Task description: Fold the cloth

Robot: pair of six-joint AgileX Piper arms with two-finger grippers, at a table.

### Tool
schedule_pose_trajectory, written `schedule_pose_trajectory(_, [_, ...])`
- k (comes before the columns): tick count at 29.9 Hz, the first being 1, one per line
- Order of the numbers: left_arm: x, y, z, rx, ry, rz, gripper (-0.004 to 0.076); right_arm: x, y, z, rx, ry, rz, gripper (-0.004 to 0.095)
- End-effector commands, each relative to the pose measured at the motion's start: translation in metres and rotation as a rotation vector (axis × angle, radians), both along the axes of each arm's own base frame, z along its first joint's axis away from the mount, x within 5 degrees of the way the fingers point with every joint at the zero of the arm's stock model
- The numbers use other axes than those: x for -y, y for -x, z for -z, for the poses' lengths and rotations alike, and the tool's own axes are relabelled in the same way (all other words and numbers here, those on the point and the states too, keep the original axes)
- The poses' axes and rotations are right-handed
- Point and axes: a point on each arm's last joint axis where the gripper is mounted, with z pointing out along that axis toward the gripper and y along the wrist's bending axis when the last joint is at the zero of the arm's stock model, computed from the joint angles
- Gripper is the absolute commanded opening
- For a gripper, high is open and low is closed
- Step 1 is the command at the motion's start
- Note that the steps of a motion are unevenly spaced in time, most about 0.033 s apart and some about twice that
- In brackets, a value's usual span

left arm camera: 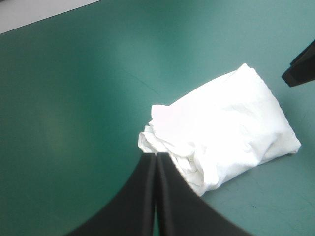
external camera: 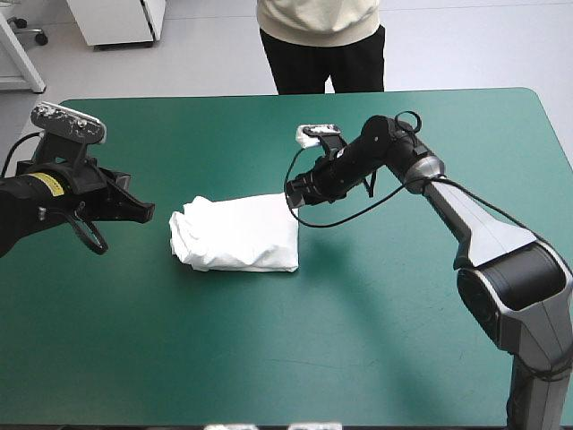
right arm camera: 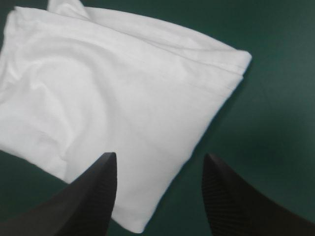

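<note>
White T-shirt [external camera: 237, 235] folded on our bench [external camera: 376, 358], our left gripper [left arm camera: 156, 155] closed, empty, beside it, right gripper [right arm camera: 160, 158] spread over its edge

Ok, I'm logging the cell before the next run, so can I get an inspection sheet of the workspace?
Surface: teal-green cover, bare around the T-shirt.
Job's things: T-shirt, a folded bundle near the middle, its left end rumpled.
Clutter: nothing seen.
Grippers: left gripper shut, empty, just short of the T-shirt's left end; right gripper open over its right edge.
Cables: nothing seen beyond the robot's own.
Surroundings: a person standing behind the far edge; a white cabinet and a chair base on the floor beyond.
</note>
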Motion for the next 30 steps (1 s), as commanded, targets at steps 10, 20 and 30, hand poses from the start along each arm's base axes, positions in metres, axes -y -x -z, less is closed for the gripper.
schedule_pose_trajectory(10, [0.003,-0.007,-0.008,0.053,0.034,0.000,-0.0009,-0.010,-0.001,0.035,-0.060,-0.184,0.030,0.0540])
schedule_pose_trajectory(20, [0.002,-0.007,-0.007,0.046,0.028,-0.002,-0.0009,-0.008,0.004,0.049,-0.061,-0.059,-0.080,0.0008])
schedule_pose_trajectory(30, [0.003,-0.006,-0.006,0.030,0.029,0.001,-0.0009,0.120,-0.005,-0.008,0.053,0.284,0.145,0.0000])
